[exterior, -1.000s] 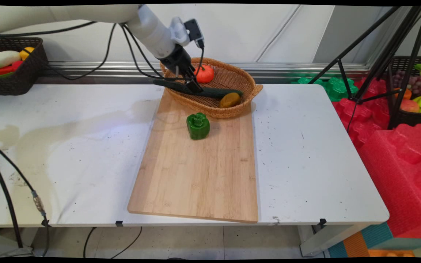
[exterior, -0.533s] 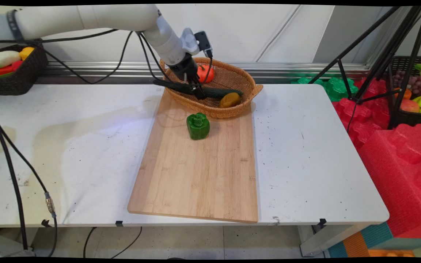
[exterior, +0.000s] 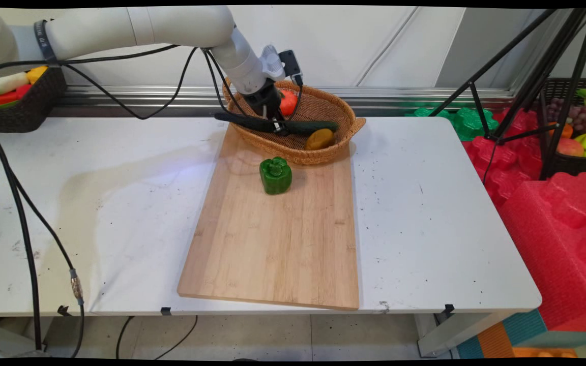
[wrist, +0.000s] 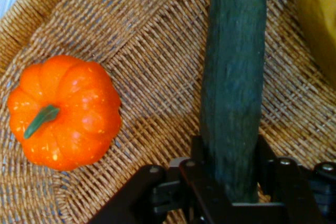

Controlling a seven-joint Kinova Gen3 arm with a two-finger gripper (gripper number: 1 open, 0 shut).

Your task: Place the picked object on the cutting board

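The cucumber [exterior: 293,126] is gripped mid-length by the tool [exterior: 276,127], lying across the basket [exterior: 336,109] beside the pumpkin [wrist: 63,111] and a yellow fruit [exterior: 320,139], while the pepper [exterior: 275,175] is left on the board [exterior: 272,244].

Cucumber [exterior: 293,127] clamped in the gripper [exterior: 276,128] over the wicker basket [exterior: 323,109]

The cucumber is long, dark green and dull-skinned, lying roughly level across the oval woven basket, its left end poking out past the basket's left rim and its right end reaching toward the yellow-brown fruit [exterior: 320,139] at the basket's near right. The black gripper's fingers press on both sides of the cucumber [wrist: 233,87] near its middle, as the hand view shows. Beside it inside the basket sits a small orange pumpkin [wrist: 63,111] with a green stem, upright and apart from the cucumber. The basket stands at the far end of the wooden cutting board [exterior: 277,244].
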